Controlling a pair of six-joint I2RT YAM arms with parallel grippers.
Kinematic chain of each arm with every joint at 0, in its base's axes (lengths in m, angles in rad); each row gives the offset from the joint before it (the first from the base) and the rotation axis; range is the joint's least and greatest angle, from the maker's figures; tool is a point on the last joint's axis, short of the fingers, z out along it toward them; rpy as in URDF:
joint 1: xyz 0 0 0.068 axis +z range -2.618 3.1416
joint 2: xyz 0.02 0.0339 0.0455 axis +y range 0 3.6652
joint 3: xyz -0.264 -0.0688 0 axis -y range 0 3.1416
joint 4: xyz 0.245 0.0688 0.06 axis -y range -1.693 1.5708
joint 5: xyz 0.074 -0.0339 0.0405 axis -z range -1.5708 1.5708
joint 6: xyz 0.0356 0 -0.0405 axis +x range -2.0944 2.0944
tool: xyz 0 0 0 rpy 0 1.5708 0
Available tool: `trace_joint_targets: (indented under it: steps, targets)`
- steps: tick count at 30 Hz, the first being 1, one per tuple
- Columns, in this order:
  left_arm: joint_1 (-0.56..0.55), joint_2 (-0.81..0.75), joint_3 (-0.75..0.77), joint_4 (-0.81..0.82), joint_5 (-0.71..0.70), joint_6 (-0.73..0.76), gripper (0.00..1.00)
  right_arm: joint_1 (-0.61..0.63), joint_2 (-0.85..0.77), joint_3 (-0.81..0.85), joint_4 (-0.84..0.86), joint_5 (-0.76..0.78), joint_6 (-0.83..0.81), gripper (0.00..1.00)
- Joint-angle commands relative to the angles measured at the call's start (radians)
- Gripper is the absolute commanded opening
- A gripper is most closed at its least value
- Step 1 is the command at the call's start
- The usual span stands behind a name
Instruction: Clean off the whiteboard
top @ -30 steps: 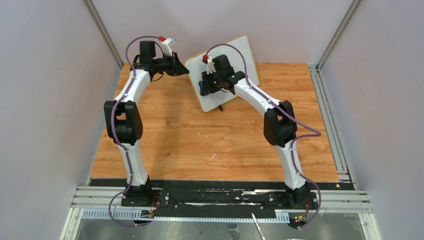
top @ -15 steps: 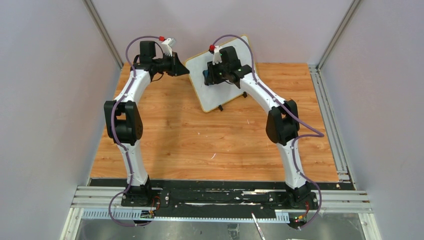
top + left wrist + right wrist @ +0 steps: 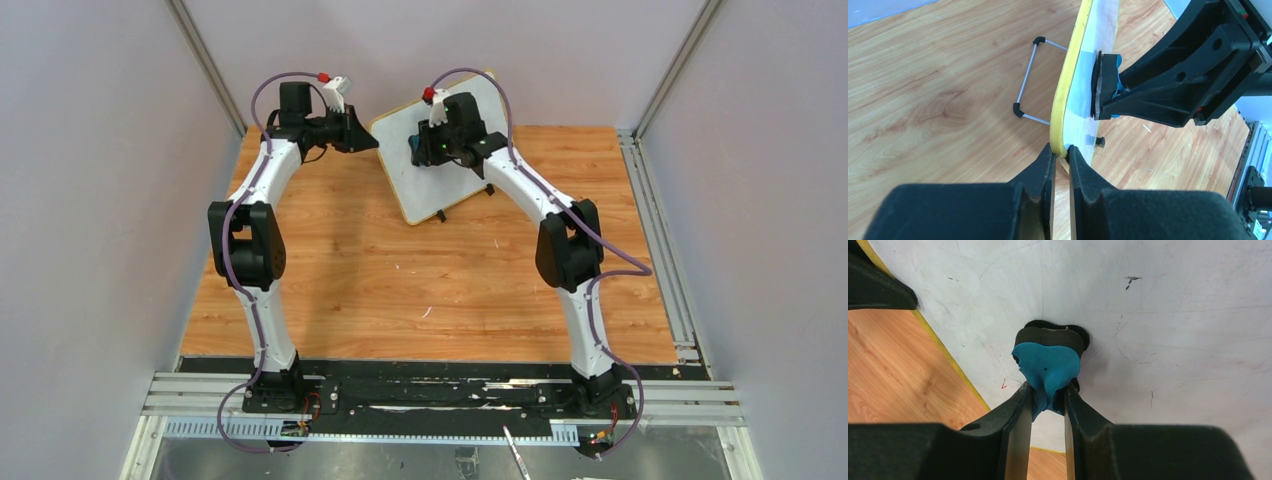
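The whiteboard (image 3: pixel 425 190) stands tilted at the far side of the tabletop (image 3: pixel 400 290). The left pincer (image 3: pixel 1059 151) pinches its yellow edge. The right pincer (image 3: pixel 1047 392) squeezes a blue eraser (image 3: pixel 1048 362) against the board.

The left tool (image 3: pixel 1060 155) pinched the whiteboard (image 3: pixel 1076 102) by its yellow edge. The right tool (image 3: pixel 1120 95) pressed a blue, dark-padded eraser (image 3: pixel 1102 82) against its white face. A wire stand (image 3: pixel 1027 75) rested on the wooden worktop (image 3: pixel 938 90).

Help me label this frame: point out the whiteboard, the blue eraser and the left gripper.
whiteboard (image 3: pixel 1173 315): right wrist view, bare white face.
blue eraser (image 3: pixel 1048 365): right wrist view, blue back.
left gripper (image 3: pixel 1060 151): left wrist view, midway between fingertips.
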Motion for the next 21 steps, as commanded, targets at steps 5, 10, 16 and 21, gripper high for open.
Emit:
trace_joint_targets:
  steps: [5,10,16,21]
  targets:
    - [-0.03,0.009,-0.004,-0.083,0.033,0.059,0.0,0.084,-0.053,-0.137,0.089,0.013,0.023,0.01]
    - [-0.03,0.009,-0.006,-0.082,0.032,0.06,0.0,0.115,-0.07,-0.189,0.112,0.017,0.036,0.01]
    - [-0.03,0.011,-0.008,-0.082,0.032,0.059,0.0,0.114,-0.071,-0.196,0.107,0.044,0.022,0.01]
    - [-0.03,0.008,-0.01,-0.082,0.031,0.059,0.0,0.085,-0.053,-0.152,0.083,0.061,0.011,0.01]
